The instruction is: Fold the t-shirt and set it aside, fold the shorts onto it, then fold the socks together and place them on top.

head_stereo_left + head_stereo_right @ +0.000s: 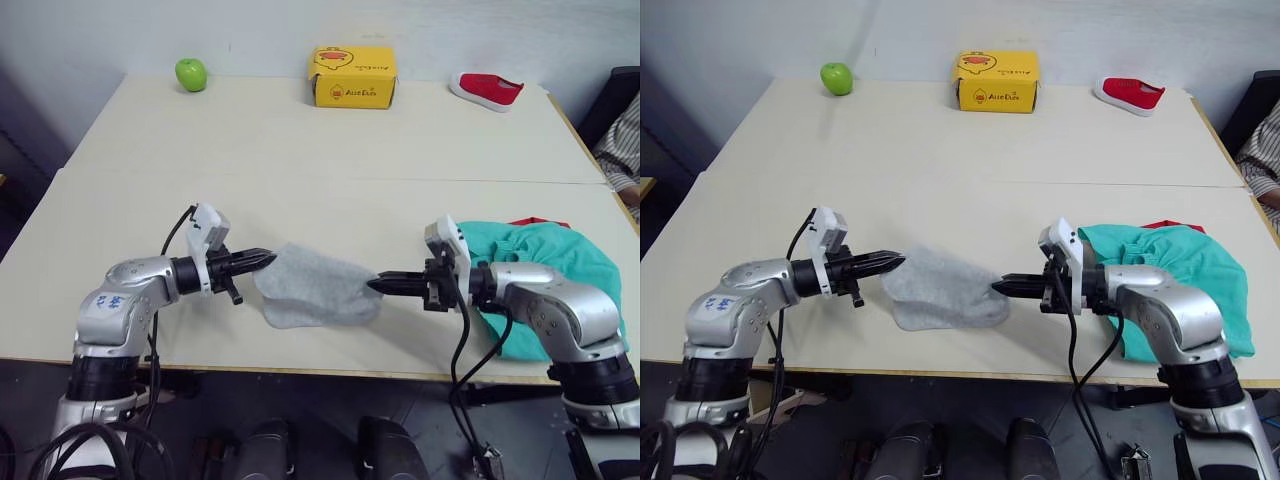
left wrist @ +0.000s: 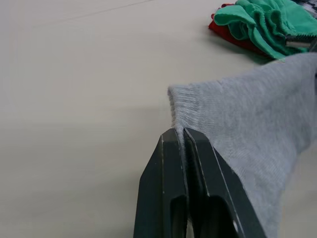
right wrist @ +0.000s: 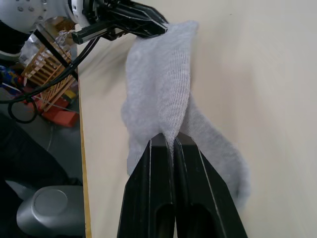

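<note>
The red cotton t-shirt (image 1: 532,221) lies under the teal soft shorts (image 1: 545,262). The left gripper (image 1: 262,259) and right gripper (image 1: 378,284) each pinch the soft grey socks (image 1: 318,288). Putting them on top is left, I think.

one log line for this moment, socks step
step: fold socks | left end effector: shut on socks | right end effector: shut on socks | shorts: on t-shirt, right of socks
</note>
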Robot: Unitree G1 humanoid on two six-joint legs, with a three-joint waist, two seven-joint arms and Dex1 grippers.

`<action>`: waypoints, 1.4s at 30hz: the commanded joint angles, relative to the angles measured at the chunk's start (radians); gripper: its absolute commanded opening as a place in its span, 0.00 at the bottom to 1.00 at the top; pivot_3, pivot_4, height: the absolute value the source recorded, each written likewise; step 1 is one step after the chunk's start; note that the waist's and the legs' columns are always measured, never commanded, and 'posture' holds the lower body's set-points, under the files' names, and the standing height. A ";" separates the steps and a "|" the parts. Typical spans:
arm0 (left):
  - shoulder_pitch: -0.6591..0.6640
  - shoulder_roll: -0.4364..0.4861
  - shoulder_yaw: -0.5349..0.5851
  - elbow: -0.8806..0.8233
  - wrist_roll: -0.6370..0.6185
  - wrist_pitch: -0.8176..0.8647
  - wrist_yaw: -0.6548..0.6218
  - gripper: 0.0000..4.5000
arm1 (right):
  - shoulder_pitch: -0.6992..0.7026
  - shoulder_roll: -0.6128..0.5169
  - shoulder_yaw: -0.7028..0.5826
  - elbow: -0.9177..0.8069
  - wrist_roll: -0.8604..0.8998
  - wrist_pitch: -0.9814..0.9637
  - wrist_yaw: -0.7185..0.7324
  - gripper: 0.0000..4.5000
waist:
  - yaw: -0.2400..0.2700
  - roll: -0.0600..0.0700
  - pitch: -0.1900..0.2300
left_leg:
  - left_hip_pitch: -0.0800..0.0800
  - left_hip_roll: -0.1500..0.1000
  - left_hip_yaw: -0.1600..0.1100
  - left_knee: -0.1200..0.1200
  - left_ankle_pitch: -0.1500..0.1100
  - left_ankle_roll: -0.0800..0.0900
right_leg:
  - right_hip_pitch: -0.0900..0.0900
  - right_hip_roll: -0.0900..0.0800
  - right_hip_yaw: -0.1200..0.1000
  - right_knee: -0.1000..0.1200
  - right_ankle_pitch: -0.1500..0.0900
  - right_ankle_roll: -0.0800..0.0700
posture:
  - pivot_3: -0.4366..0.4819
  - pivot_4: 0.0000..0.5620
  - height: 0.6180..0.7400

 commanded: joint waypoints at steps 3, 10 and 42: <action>0.150 -0.047 0.093 -0.287 -0.121 0.174 0.168 0.00 | -0.126 -0.028 0.025 0.139 0.021 0.103 0.083 0.00 | 0.001 0.000 0.000 | 0.000 0.000 0.000 0.000 0.000 0.000 | 0.000 0.000 0.001 -0.001 0.000 -0.001 | 0.48 0.27 1.00; 0.286 -0.110 0.049 -0.358 -0.082 0.102 0.280 0.00 | -0.200 -0.021 0.112 0.259 -0.057 0.118 0.135 0.00 | 0.003 0.000 0.000 | 0.000 0.000 0.000 0.000 -0.001 -0.001 | 0.000 0.000 0.001 -0.001 0.001 -0.001 | 0.48 0.27 1.00; 0.264 -0.054 -0.034 -0.207 -0.032 -0.356 0.091 0.45 | 0.044 0.137 -0.068 -0.010 -0.045 -0.177 0.039 0.31 | 0.001 0.000 0.000 | 0.000 0.002 0.002 -0.002 -0.002 -0.002 | 0.000 0.001 -0.001 -0.005 0.001 -0.002 | 0.48 0.27 1.00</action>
